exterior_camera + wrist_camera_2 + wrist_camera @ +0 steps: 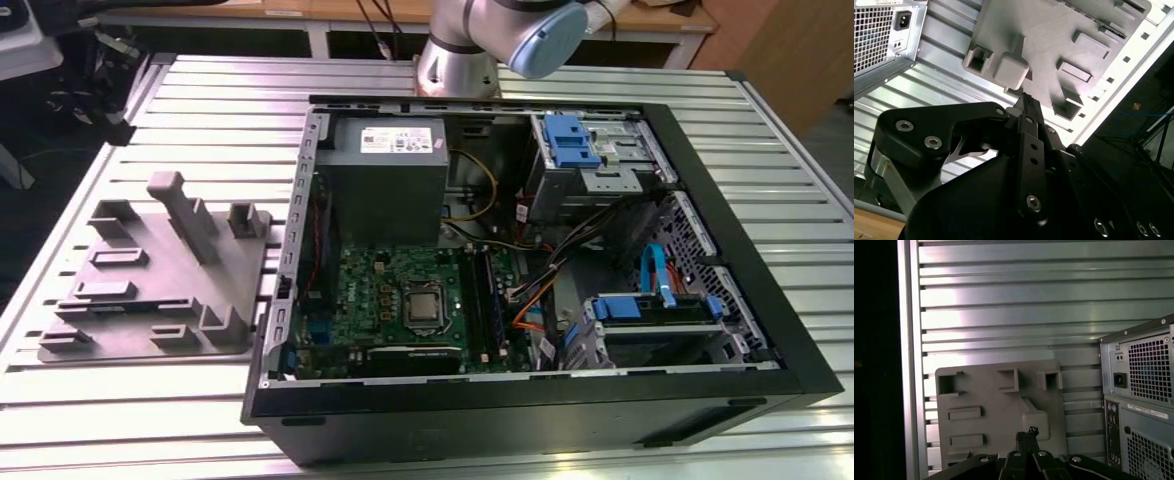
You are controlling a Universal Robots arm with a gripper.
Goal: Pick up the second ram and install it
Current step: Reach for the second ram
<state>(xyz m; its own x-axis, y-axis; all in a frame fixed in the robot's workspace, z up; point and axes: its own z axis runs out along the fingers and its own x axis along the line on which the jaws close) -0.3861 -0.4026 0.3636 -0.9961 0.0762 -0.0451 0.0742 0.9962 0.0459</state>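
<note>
you have the pincer (1026, 433) clenched shut, hanging above the grey fixture tray (994, 402) on the slatted bench (1004, 305).

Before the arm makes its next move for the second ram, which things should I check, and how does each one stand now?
1. The case lies open, with the motherboard facing up: ok.
2. The gripper is over the fixture in both wrist views: ok.
3. The ram is in the gripper: not ok.
4. The ram is on the fixture: probably ok.
5. The slots have one free: cannot tell.
6. The way to the slots is free: probably not ok; orange cables lie close beside them, on the exterior view's right.
</note>
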